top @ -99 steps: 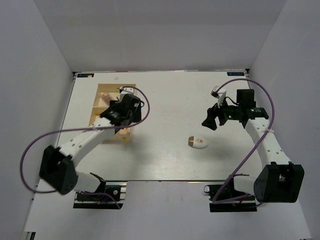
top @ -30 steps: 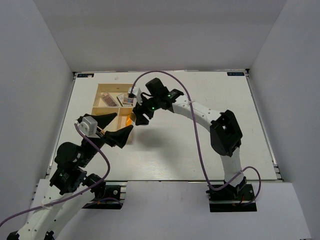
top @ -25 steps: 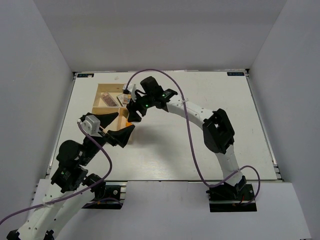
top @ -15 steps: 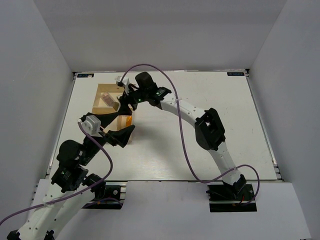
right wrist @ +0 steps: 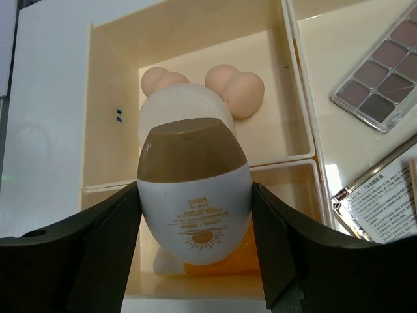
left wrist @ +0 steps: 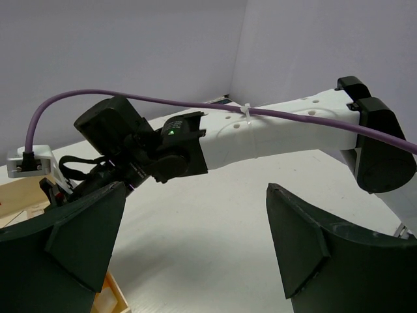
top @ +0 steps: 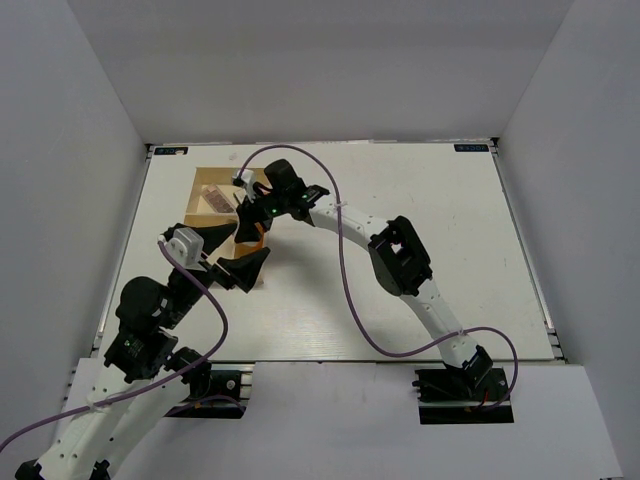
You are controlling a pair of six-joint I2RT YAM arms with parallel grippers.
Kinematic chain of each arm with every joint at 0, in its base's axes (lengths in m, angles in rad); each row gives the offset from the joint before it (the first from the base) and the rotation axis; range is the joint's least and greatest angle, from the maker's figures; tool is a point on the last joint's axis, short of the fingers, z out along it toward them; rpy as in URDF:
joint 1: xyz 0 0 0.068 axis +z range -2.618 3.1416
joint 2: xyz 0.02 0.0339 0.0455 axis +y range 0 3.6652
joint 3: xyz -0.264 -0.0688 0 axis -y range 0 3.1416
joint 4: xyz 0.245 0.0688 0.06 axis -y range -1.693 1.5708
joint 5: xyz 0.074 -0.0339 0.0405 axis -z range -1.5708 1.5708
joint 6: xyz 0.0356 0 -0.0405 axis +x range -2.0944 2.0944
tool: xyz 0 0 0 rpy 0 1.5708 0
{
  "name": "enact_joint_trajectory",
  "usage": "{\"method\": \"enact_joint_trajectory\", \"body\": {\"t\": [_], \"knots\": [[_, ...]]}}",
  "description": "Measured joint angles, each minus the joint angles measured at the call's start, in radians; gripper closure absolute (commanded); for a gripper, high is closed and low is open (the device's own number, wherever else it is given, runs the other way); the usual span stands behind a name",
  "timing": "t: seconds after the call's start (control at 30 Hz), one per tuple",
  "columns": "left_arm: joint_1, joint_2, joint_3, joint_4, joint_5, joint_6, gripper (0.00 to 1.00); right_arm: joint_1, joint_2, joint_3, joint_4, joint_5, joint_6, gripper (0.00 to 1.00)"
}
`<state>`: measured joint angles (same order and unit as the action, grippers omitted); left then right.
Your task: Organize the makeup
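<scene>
My right gripper [right wrist: 195,195] is shut on the white oval bottle [right wrist: 194,163] with a brown cap and holds it above the pale wooden box [right wrist: 313,160]. Under it an orange tube with a white cap [right wrist: 218,264] lies in the near compartment. Beige sponges [right wrist: 236,85] and a round white disc [right wrist: 186,107] lie in the compartment to the left. An eyeshadow palette [right wrist: 381,81] and a second, labelled palette [right wrist: 381,195] lie in the far compartment. In the top view the right gripper [top: 249,214] is over the box [top: 197,178]. My left gripper [top: 235,255] is open and empty just near of the box.
In the left wrist view the right arm [left wrist: 273,130] stretches across ahead of my open left gripper [left wrist: 195,241], and a corner of the box [left wrist: 112,297] shows at the bottom left. White walls enclose the table [top: 450,260].
The bottle that lay on the table is now in my right gripper, which has swung left over the box. My left arm has pulled back from the box.
</scene>
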<state>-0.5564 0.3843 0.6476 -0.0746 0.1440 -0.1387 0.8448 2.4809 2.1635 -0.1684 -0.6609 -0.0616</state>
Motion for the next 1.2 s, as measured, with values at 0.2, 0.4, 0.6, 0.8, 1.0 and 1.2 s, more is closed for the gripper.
{"method": "enact_joint_trajectory", "body": {"t": [0.2, 0.4, 0.6, 0.8, 1.0, 1.2], "knots": [[0.004, 0.002, 0.0, 0.0, -0.001, 0.0, 0.02, 0.0, 0.0, -0.002, -0.014, -0.001, -0.026, 0.16], [0.004, 0.009, 0.0, -0.001, -0.005, 0.0, 0.02, 0.0, -0.034, -0.047, -0.021, 0.012, -0.058, 0.15], [0.004, 0.008, 0.0, -0.003, -0.026, 0.0, 0.02, -0.013, -0.159, -0.15, -0.068, 0.052, -0.092, 0.16], [0.004, 0.008, 0.0, -0.005, -0.035, 0.0, 0.02, -0.093, -0.498, -0.443, -0.057, 0.191, -0.124, 0.11], [0.004, 0.066, 0.0, -0.011, -0.029, 0.0, 0.02, -0.267, -0.85, -0.775, -0.026, 0.383, -0.124, 0.11], [0.004, 0.175, 0.009, -0.049, -0.019, 0.0, 0.02, -0.287, -1.192, -1.099, -0.105, 0.546, -0.146, 0.11]]}}
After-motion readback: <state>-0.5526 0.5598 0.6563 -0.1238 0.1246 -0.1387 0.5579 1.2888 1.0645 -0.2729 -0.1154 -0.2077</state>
